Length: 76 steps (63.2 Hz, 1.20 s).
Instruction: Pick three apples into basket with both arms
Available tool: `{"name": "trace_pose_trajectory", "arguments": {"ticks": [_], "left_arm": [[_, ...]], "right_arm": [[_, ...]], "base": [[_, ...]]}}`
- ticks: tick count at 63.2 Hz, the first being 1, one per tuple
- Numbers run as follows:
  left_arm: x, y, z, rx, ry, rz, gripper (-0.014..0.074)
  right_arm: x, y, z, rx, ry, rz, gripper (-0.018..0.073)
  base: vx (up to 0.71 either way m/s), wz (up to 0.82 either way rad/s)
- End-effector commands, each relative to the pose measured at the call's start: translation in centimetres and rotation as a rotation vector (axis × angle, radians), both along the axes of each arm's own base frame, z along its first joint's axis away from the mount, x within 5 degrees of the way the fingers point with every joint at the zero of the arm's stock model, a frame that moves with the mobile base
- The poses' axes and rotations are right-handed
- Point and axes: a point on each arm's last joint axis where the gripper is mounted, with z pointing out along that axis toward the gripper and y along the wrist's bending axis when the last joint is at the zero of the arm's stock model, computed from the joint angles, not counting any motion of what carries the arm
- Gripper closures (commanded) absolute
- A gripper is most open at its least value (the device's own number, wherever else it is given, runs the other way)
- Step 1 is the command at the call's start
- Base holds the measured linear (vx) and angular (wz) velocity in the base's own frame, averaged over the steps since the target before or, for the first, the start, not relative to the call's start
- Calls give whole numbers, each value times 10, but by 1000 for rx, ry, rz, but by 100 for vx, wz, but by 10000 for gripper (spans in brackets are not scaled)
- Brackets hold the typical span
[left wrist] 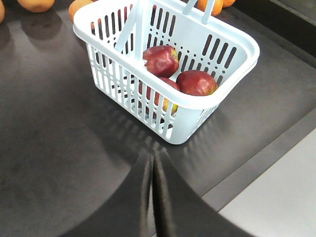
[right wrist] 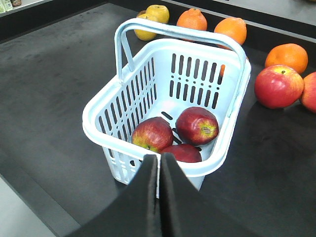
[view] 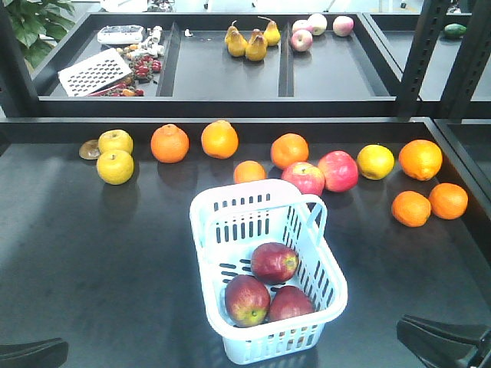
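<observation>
Three dark red apples lie inside the pale blue basket [view: 268,346]: one at the back [view: 274,261] and two at the front [view: 247,300] [view: 291,303]. The basket's handle [view: 311,211] stands up on its right side. My left gripper [left wrist: 154,150] is shut and empty, low over the table well to the left of the basket. My right gripper [right wrist: 159,157] is also shut and empty, with its tips in front of the basket's near rim [right wrist: 98,123] and the apples [right wrist: 197,125] just beyond. In the front view both grippers [view: 54,351] [view: 410,331] show only at the bottom corners.
Two pinkish-red apples [view: 303,178] [view: 338,170] sit just behind the basket, in a row with oranges [view: 219,139] and yellow fruit [view: 115,166]. More oranges [view: 411,208] lie at the right. A back shelf holds pears [view: 255,44]. The table's raised front edge [left wrist: 261,158] runs near the left gripper.
</observation>
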Motion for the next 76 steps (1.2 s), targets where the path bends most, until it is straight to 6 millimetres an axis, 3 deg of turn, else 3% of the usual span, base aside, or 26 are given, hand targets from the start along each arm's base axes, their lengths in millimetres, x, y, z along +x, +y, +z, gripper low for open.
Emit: {"name": "trace_pose_trajectory", "arguments": {"ticks": [1,16,30,38,46,62,66,76], "left_arm": [[4,0,12,-55,-54,38,603],[5,0,13,-75,-68,55,603],[14,12,15,-92,-90,239,603],[16,18,2,-95,-38,329,603],[13,20,-30,-85,-9,343,603],[2,24,-72,-157,-110,332,603],[0,25,-72,-142,-101,331,603],[-6,29,-63,-95,-267,285,603]], "right_arm": [[4,-1,11,31,-48,-31,565],[4,-1,11,31,-48,-31,565],[4,-1,11,32,-47,-30,565],[4,-1,11,32,-47,-30,565],[4,-1,11,32,-47,-30,565],[4,-1,11,32,-47,-30,565],[4,-1,11,32,-47,-30,565],[4,-1,11,32,-47,-30,565]], "base": [[0,0],[0,0],[0,0],[0,0],[0,0],[0,0],[0,0],[0,0]]}}
